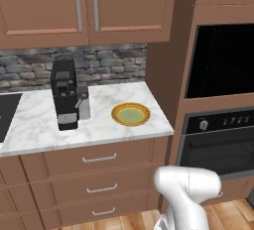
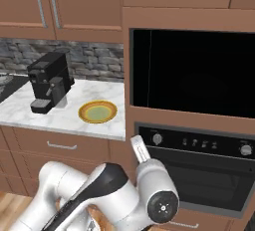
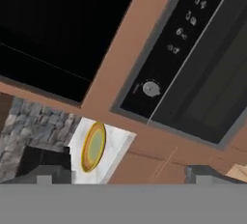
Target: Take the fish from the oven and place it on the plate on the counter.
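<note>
The brown cabinetry (image 1: 163, 70) takes up most of the room from where I stand, with a tall dark opening (image 2: 194, 73) set into it above the oven (image 2: 199, 170). The oven door is closed. From the right base view the whole black control strip (image 2: 199, 142) shows, with a silver knob (image 2: 157, 138) at its left end and another at its right end; the left base view cuts the strip off at the picture's edge and gives just the one knob (image 1: 203, 124).

To the left of the oven runs the counter (image 1: 34, 120), white marble over wooden drawers (image 1: 99, 158). The left base view shows three drawer fronts with silver handles, and a black panel at the far left of the marble. A black coffee machine (image 1: 64, 94) stands on the marble against the stone backsplash (image 1: 30, 68).

The plate (image 1: 130, 114) lies flat on the counter just right of the coffee machine, near the corner next to the oven, with nothing on it.

The hand view, rolled sideways, looks at the strip, the knob (image 3: 151, 88) and the plate (image 3: 93, 147) together. The gripper (image 3: 126, 175) has its two dark tips spread wide apart at the bottom of that view, holding nothing.

I cannot see the fish; the oven is shut.
</note>
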